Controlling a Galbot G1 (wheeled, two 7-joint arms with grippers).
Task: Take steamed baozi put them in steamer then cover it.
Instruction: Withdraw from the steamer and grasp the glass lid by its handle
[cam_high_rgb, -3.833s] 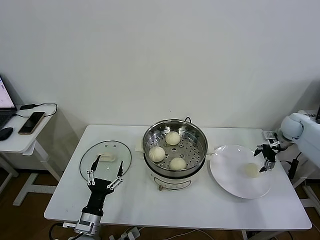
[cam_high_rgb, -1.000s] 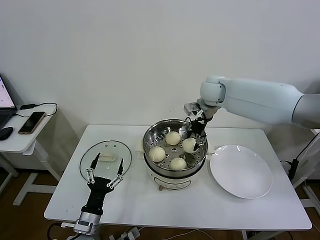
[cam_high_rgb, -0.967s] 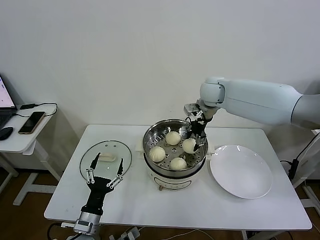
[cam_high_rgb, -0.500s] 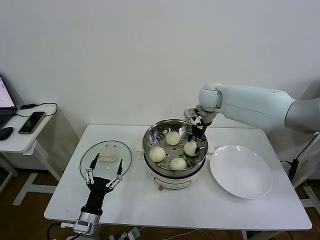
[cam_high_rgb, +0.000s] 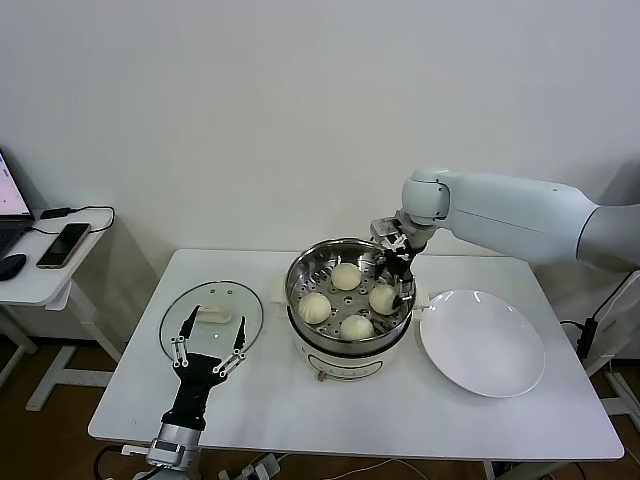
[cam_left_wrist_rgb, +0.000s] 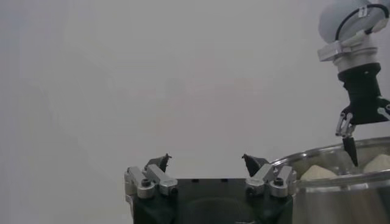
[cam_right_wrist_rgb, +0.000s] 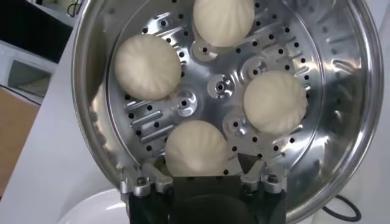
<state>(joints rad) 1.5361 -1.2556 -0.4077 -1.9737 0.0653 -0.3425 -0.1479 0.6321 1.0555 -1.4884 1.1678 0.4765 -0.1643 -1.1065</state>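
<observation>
The steamer (cam_high_rgb: 350, 345) stands mid-table with four baozi on its perforated tray (cam_right_wrist_rgb: 216, 85): back (cam_high_rgb: 346, 276), left (cam_high_rgb: 314, 307), front (cam_high_rgb: 355, 327), right (cam_high_rgb: 382, 298). My right gripper (cam_high_rgb: 398, 285) reaches down inside the steamer's right side. In the right wrist view it (cam_right_wrist_rgb: 204, 163) is open, its fingertips on either side of the nearest baozi (cam_right_wrist_rgb: 197, 149), which rests on the tray. The cover (cam_high_rgb: 212, 318) lies flat on the table to the left. My left gripper (cam_high_rgb: 210, 345) is open and empty at the cover's front edge.
An empty white plate (cam_high_rgb: 483, 342) lies right of the steamer. A side table at far left holds a phone (cam_high_rgb: 63, 243) and a mouse (cam_high_rgb: 10, 265). The left wrist view shows the steamer rim (cam_left_wrist_rgb: 341, 170) and my right gripper (cam_left_wrist_rgb: 359, 131) beyond.
My right gripper brought the fourth baozi from the plate into the steamer and sank lower; the baozi now rests on the tray. The plate is empty. The left arm has not moved.
</observation>
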